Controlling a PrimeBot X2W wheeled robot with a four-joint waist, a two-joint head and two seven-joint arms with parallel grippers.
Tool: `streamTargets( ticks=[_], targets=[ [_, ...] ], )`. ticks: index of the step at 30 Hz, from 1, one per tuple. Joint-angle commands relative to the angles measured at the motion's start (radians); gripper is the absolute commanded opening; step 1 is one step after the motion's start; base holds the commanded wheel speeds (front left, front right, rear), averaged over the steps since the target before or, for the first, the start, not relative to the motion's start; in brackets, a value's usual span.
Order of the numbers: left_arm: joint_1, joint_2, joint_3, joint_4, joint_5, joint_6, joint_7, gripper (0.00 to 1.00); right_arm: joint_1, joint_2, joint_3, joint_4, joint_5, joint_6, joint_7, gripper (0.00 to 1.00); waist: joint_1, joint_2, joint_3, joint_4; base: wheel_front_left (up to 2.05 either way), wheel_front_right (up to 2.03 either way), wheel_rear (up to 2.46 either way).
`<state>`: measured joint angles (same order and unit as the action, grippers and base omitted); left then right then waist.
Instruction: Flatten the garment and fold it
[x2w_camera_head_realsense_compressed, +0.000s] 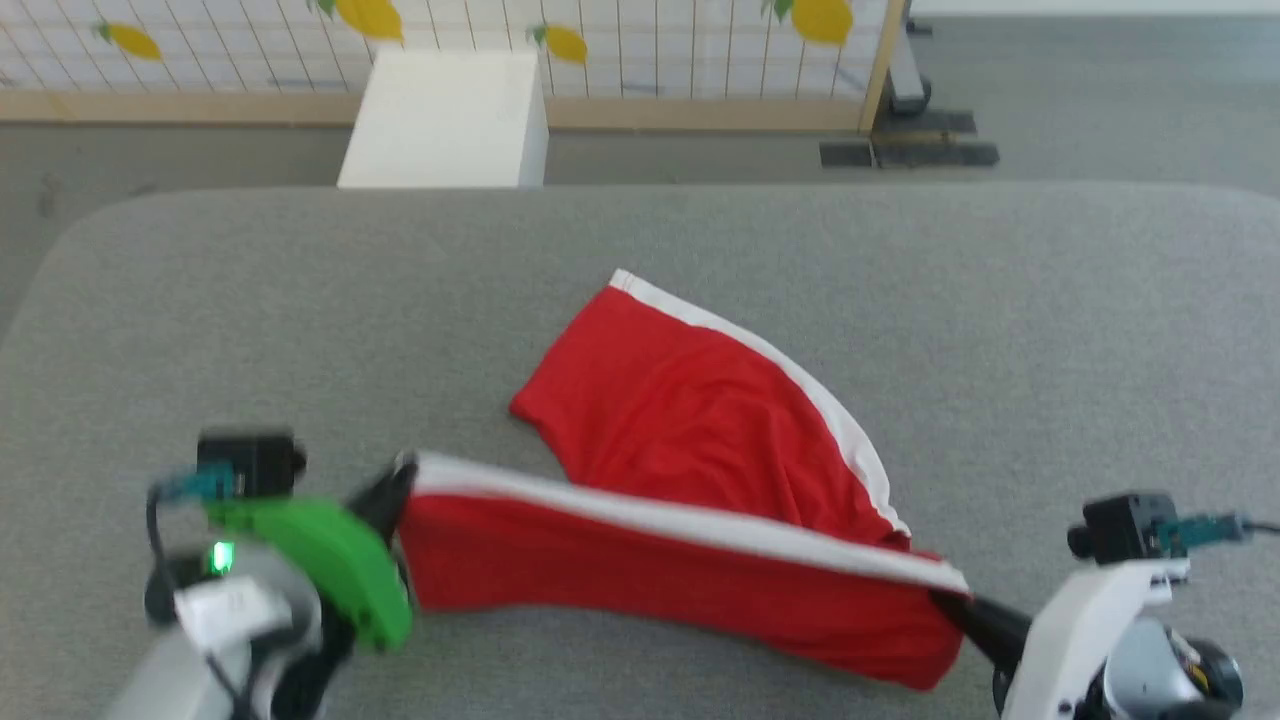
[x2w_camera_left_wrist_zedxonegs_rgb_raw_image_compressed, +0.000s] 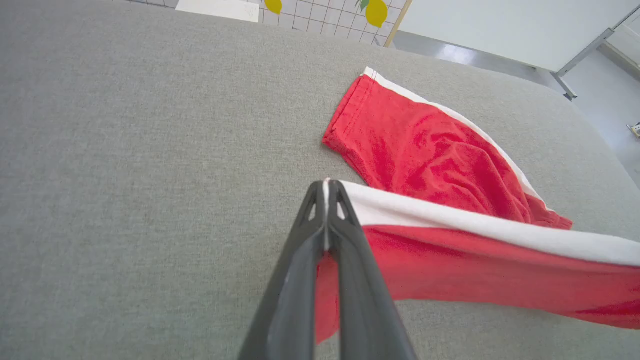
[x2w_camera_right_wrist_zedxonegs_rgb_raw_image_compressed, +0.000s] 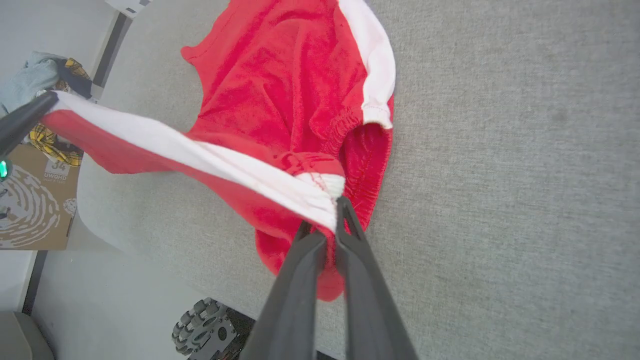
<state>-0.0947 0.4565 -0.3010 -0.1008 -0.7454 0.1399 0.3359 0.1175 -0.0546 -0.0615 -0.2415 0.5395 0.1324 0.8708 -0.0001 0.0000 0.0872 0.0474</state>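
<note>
between the tips of the left gripper: shut tight with no gap, pinching a corner of the garment right at its white stripe. from those fingertips across to the right gripper: holds the striped edge taut and lifted off the surface, a red band with white along the top. at the right fingertips: closed narrow on the gathered waistband end of that same stripe, red cloth bunched around and just beneath the tips. beyond the stretched edge, on the side away from both pairs of fingers: rest of the garment lying spread on the grey table, creased nearest the right fingers, white-trimmed leg hem farthest from them. beneath the held band: loose red fabric hanging toward the table; cannot tell whether touching. far past the fingertips, beyond the table's edge: white box in front of a lattice screen printed with yellow lemons.
</note>
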Motion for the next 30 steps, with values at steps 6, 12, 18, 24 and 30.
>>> streamTargets(
  ticks=[6, 12, 18, 24, 30],
  targets=[
    [-0.317, -0.012, -0.042, 0.205, 0.028, -0.113, 0.029, 0.0, -0.135, 0.003, 0.005, 0.032, -0.027, -0.002, -0.025, 0.0, 0.0001, 0.0, 0.165, -0.046, 0.0, 0.0, 0.0],
    [-0.537, -0.029, -0.076, 0.375, 0.059, -0.185, 0.036, 0.0, -0.244, 0.004, 0.021, 0.093, -0.015, -0.002, -0.072, 0.0, 0.0001, 0.0, 0.263, -0.102, 0.0, 0.0, 0.0],
    [-0.683, -0.034, -0.099, 0.503, 0.091, -0.218, 0.03, 0.0, -0.32, 0.004, 0.053, 0.155, -0.008, -0.002, -0.132, 0.0, 0.0001, 0.0, 0.334, -0.159, 0.0, 0.0, 0.0],
    [-0.777, -0.042, -0.111, 0.582, 0.106, -0.229, 0.02, 0.0, -0.365, 0.004, 0.087, 0.199, -0.012, -0.002, -0.177, 0.0, 0.0001, 0.0, 0.379, -0.199, 0.0, 0.0, 0.0],
    [-0.82, -0.052, -0.131, 0.651, 0.116, -0.238, 0.012, 0.0, -0.39, 0.004, 0.129, 0.233, -0.009, -0.002, -0.199, 0.0, 0.0001, 0.0, 0.393, -0.222, 0.0, 0.0, 0.0]
  ],
)
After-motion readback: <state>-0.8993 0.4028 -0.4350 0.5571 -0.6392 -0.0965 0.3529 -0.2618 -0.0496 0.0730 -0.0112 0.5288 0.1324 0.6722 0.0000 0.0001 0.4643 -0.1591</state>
